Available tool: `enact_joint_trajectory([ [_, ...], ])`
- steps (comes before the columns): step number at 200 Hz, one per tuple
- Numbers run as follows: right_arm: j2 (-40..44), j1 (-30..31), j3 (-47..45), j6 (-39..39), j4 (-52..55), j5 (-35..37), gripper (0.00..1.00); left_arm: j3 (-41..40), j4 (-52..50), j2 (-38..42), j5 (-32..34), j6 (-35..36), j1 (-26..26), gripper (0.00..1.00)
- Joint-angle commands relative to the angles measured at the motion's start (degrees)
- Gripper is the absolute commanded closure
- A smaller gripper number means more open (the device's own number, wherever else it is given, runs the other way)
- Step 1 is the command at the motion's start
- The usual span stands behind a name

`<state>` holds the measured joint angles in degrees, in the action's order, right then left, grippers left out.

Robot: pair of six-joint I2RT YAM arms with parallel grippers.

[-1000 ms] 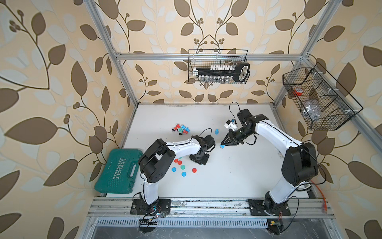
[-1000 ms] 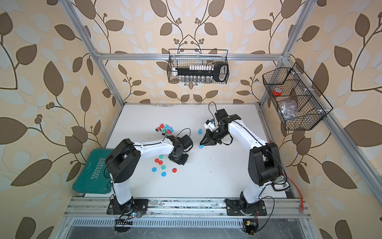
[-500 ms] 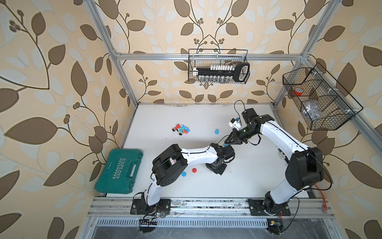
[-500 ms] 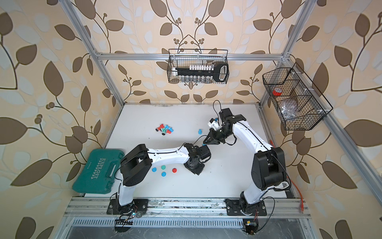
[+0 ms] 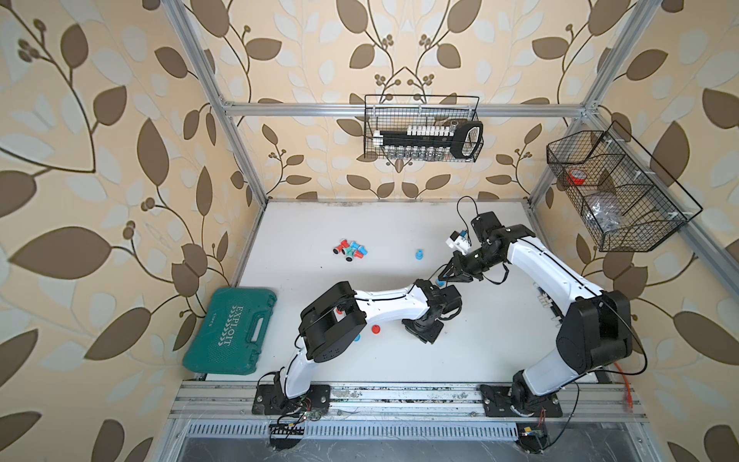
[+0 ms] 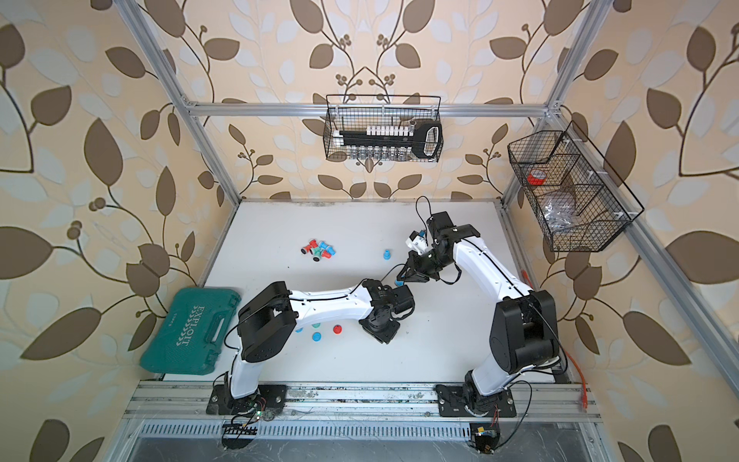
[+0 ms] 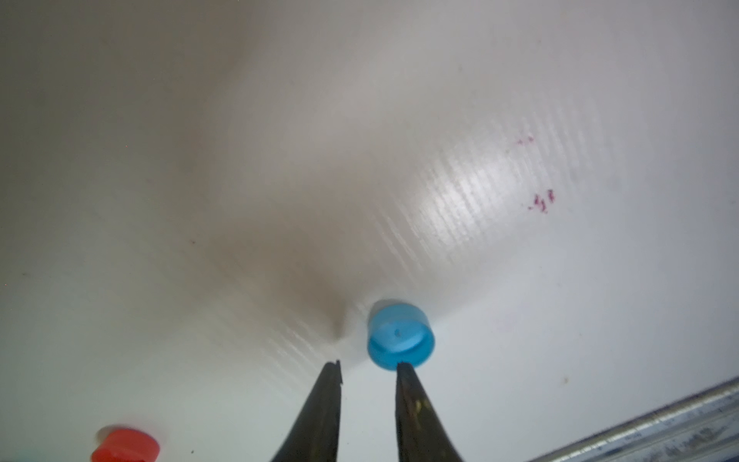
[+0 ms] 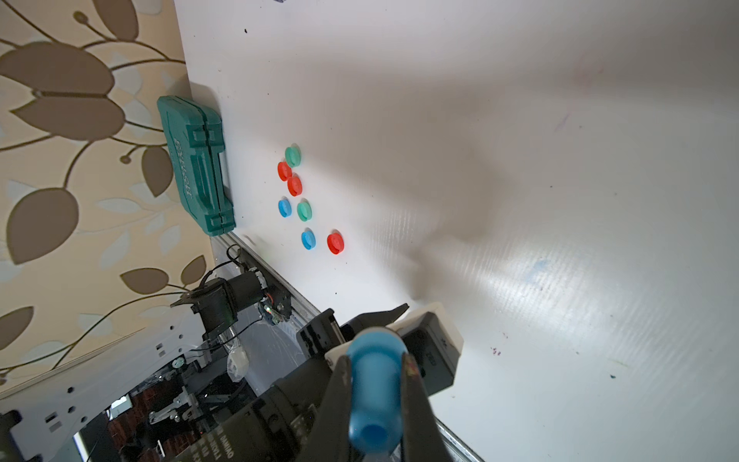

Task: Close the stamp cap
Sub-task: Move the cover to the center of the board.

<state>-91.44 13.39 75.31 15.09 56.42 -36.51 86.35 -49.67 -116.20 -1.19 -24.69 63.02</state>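
Your right pincer [image 8: 374,360] is clamped on the blue stamp [image 8: 374,404], with a dark finger pressed to each side of the barrel and the rounded end poking out past the tips. In a top view that pincer [image 5: 444,276] hangs over the middle of the white tabletop [image 5: 488,352], just beside the wrist of your left arm. Your left pincer [image 7: 368,363] stands apart with nothing between its fingertips [image 7: 332,372]. The blue cap [image 7: 401,334] lies on the tabletop right at the tip of one of them, and you cannot tell from the wrist view whether that tip touches it. So the cap is not on the stamp: the stamp is up in your right grip and the cap is down on the surface by your left. A red cap [image 7: 126,444] lies off to one side of the left pincer, well apart from the blue one. From the right wrist you see more loose caps [image 8: 304,211] in red, green and blue, scattered close together near the green tool case [image 8: 196,172], which sits at the tabletop's edge against the leaf-patterned wall. Towards the back of the tabletop there is a small heap of stamps [image 5: 351,251], and a lone blue stamp [image 5: 419,254] sits by itself between that heap and your right arm.
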Motion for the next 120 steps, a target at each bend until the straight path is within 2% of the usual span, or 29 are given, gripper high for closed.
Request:
enact_joint_trajectory([
  [1, 2.6, 0.1, -1.7, 0.5, 1.2, 3.3, 0.99, 0.6, -2.9, 6.5, 1.5, -0.4, -0.1, 0.68],
  [18, 4.2, 1.5, -3.4, 1.1, 1.1, 8.3, 1.0, -2.5, -2.1, 10.8, 1.6, -0.5, -1.1, 0.64],
  [42, 6.0, 6.3, -6.5, 3.3, 0.2, 16.1, 1.0, -11.8, 1.8, 19.5, -0.6, -1.0, -5.5, 0.63],
  [81, 7.1, 17.9, -8.4, 10.3, -0.6, 28.4, 1.0, -22.4, 2.3, 31.7, 0.5, -0.7, -13.9, 0.62],
  [120, 8.5, 31.3, -13.9, 19.5, -6.6, 42.3, 1.0, -26.2, 1.6, 36.6, 2.7, -1.6, -17.4, 0.62],
])
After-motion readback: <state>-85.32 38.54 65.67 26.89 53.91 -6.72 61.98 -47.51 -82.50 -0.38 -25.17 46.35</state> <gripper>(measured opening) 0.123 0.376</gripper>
